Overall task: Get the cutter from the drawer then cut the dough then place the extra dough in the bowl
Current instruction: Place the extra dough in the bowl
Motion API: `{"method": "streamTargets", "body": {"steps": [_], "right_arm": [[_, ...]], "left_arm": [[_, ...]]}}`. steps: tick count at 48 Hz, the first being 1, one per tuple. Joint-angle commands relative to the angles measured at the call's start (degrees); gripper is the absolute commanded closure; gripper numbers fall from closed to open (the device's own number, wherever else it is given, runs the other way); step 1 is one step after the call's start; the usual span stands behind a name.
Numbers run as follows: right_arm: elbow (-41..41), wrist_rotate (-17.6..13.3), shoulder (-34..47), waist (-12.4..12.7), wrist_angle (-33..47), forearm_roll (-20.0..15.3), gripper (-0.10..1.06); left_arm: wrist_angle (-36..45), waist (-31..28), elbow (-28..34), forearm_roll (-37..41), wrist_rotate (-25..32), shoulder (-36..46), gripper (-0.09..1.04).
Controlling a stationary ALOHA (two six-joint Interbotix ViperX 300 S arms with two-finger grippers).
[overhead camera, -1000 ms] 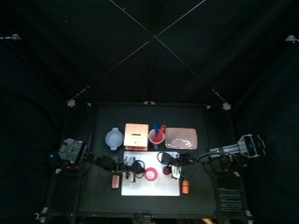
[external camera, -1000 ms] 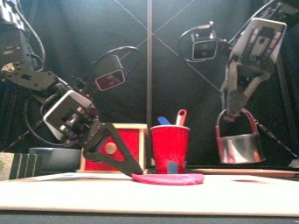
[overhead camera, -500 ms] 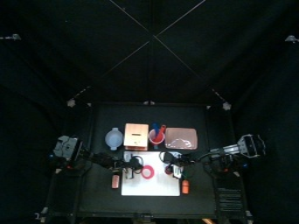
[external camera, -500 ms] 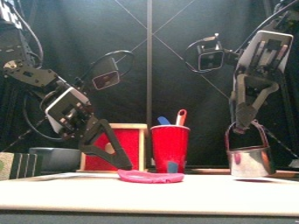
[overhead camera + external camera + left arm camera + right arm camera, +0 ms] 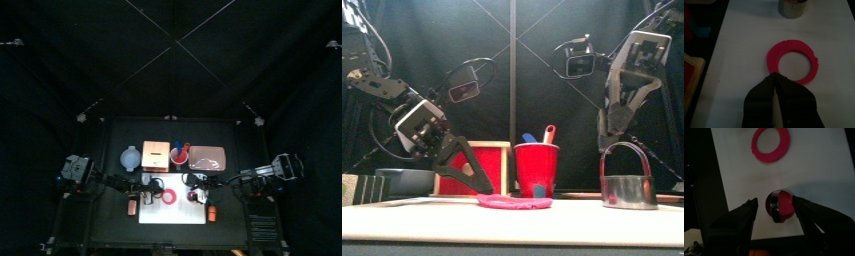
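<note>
Nearest, at lower centre, the pink dough ring (image 5: 513, 202) lies on the white board (image 5: 422, 218), with the left gripper (image 5: 490, 195) pinched tight on its left edge. At lower right the cutter (image 5: 627, 188) stands let go, the right gripper (image 5: 609, 145) spread above it. Cutting looks done. Next the ring needs lifting back to the bowl (image 5: 402, 181), lower left.
</note>
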State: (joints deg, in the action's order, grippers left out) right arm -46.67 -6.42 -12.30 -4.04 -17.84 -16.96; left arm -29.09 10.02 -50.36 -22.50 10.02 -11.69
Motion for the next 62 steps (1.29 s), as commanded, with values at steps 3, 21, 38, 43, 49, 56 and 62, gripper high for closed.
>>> {"method": "streamTargets", "body": {"steps": [3,21,38,43,49,56,62], "right_arm": [[1.41,-0.18,-1.41,0.79,1.76,0.97,0.05],[0.97,-0.09,-1.14,2.11,3.34,0.97,0.05],[1.05,-0.09,-1.05,2.29,4.39,1.05,0.05],[1.05,-0.09,-0.97,2.20,4.48,0.79,0.05],[0.97,-0.18,-0.79,2.20,4.57,0.62,0.05],[0.88,-0.18,-0.53,2.02,4.92,0.62,0.05],[0.79,-0.18,-0.44,2.02,5.01,0.62,0.05]], "left_arm": [[-0.26,-1.58,1.85,1.67,0.97,2.99,0.51],[-0.26,-2.37,0.79,1.85,3.52,6.94,0.51],[5.36,-3.08,5.01,5.62,6.33,1.14,0.34],[10.37,-3.69,7.29,5.98,7.03,0.18,0.24],[14.77,-4.57,9.32,6.06,7.56,-0.18,0.21],[16.61,-5.19,10.46,6.15,8.00,-0.26,0.21],[16.79,-5.62,10.81,6.50,8.70,-0.35,0.21]]}}
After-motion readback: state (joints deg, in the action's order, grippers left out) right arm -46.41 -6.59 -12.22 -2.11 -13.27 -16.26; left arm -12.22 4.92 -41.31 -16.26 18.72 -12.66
